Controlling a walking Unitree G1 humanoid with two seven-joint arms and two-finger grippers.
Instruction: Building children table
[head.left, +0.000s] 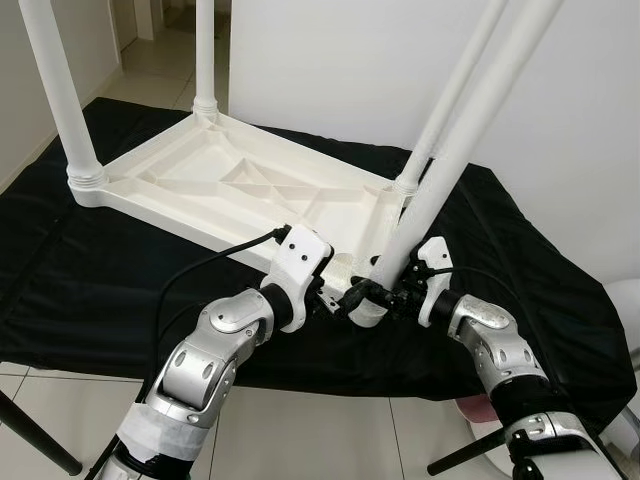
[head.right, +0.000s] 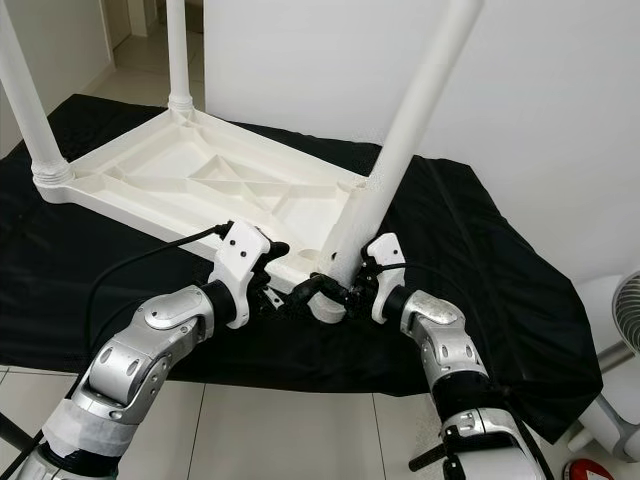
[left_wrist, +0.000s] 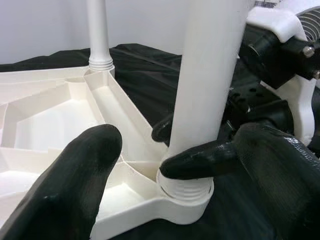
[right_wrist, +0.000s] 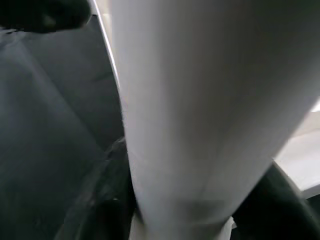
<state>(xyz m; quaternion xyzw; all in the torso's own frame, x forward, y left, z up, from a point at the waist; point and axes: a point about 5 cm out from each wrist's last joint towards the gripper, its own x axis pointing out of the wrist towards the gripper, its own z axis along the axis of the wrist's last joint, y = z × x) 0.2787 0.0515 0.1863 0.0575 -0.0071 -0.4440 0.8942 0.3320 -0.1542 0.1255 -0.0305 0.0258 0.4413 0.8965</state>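
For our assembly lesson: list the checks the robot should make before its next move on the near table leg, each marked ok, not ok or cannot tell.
1. Near leg sits in its corner socket: ok.
2. Thread fully seated: cannot tell.
3. Right gripper clamped on the leg's base: ok.
4. Left gripper open beside the socket: ok.
5. Tabletop upside down, flat on the black cloth: ok.
6. Three other legs upright: ok.

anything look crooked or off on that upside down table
No, the near right leg stands about as straight as the far legs. Its base sits in the corner socket, with the right gripper around it and the left gripper beside it.
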